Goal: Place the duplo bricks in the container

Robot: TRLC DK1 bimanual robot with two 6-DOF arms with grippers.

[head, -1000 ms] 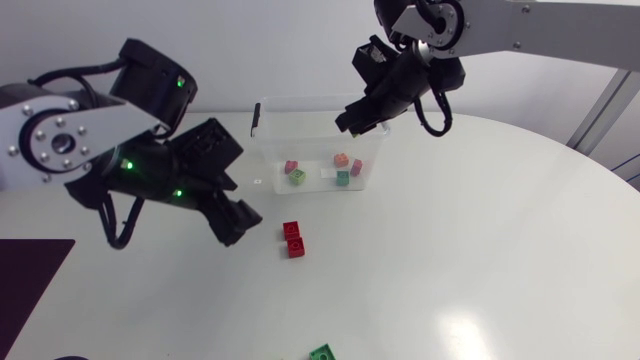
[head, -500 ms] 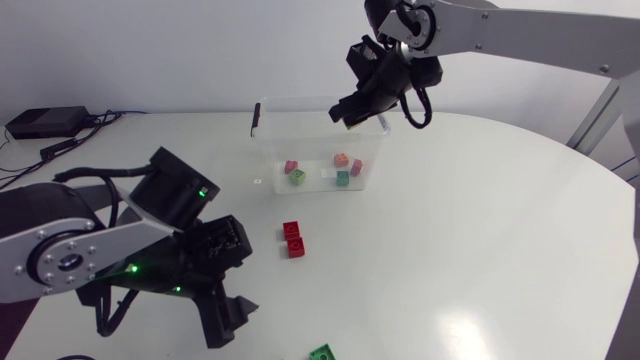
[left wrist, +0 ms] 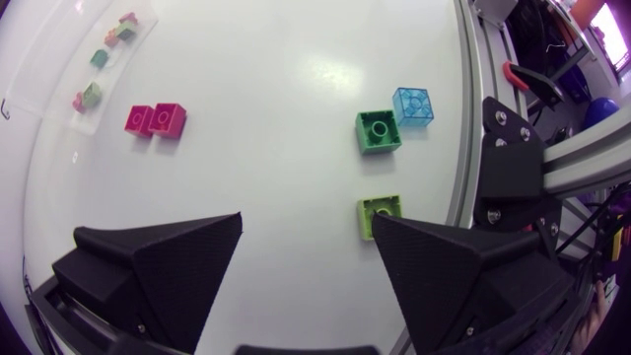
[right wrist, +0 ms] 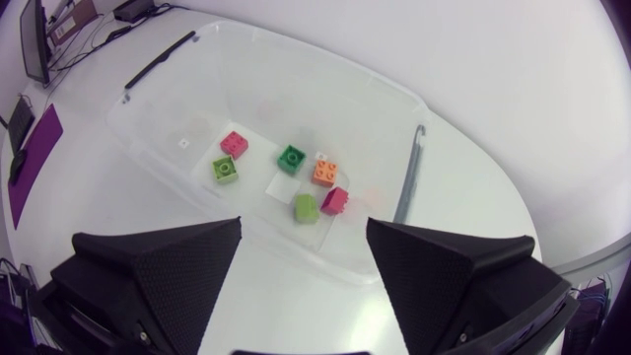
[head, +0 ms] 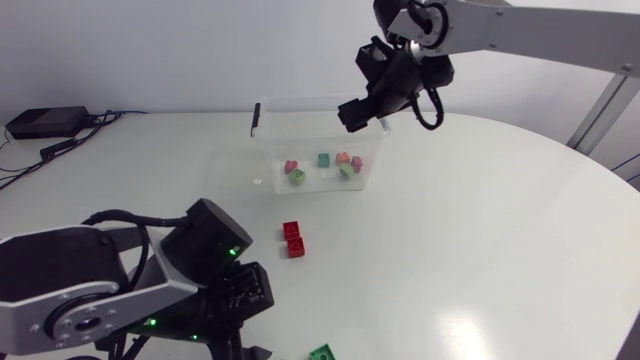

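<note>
Right wrist view shows container (right wrist: 296,99) beneath gripper (right wrist: 304,227).

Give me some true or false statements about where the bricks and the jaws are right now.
1. The red double brick lies inside the container. False: it lies on the table, outside the container.
2. Six bricks lie in the container. True.
3. The right arm holds a brick in its jaws. False: they are open and empty, above the container.
4. A blue brick sits beside a green brick. True.
5. The left arm has its jaws open. True.
</note>
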